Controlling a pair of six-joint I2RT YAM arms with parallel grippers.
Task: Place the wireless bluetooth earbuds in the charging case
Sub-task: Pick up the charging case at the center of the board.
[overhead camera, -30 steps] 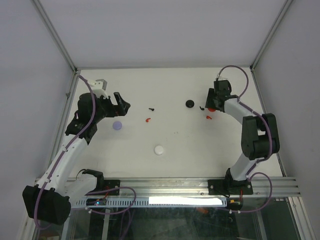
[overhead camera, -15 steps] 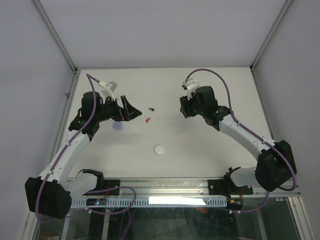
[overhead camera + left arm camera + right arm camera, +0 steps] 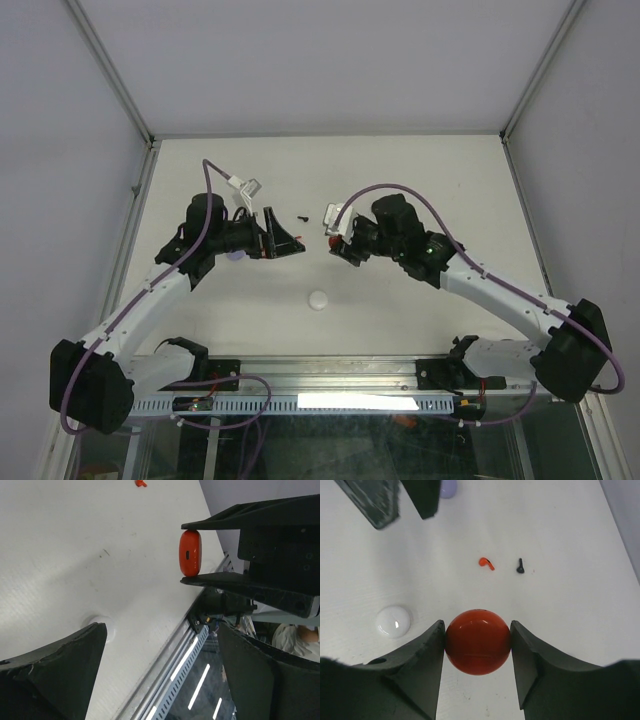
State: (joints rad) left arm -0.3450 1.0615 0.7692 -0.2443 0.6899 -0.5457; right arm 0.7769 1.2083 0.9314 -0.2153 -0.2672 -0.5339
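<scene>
Red earbud (image 3: 486,563) and black earbud (image 3: 520,566) lie loose on the table (image 3: 420,170), just apart, stems pointing different ways. Red charging case (image 3: 477,641) looks lifted and closed, pinched across its rim by the right gripper (image 3: 338,243). Left gripper (image 3: 288,240) is spread wide and empty, aimed straight at the case, which it sees edge-on, port side facing it. Both buds sit on the table beyond the case, between the two arms. Left arm is the free one, so my guess is it works the lid or picks the red bud. White case (image 3: 393,621) and lavender case (image 3: 448,487) sit on the table nearby.
</scene>
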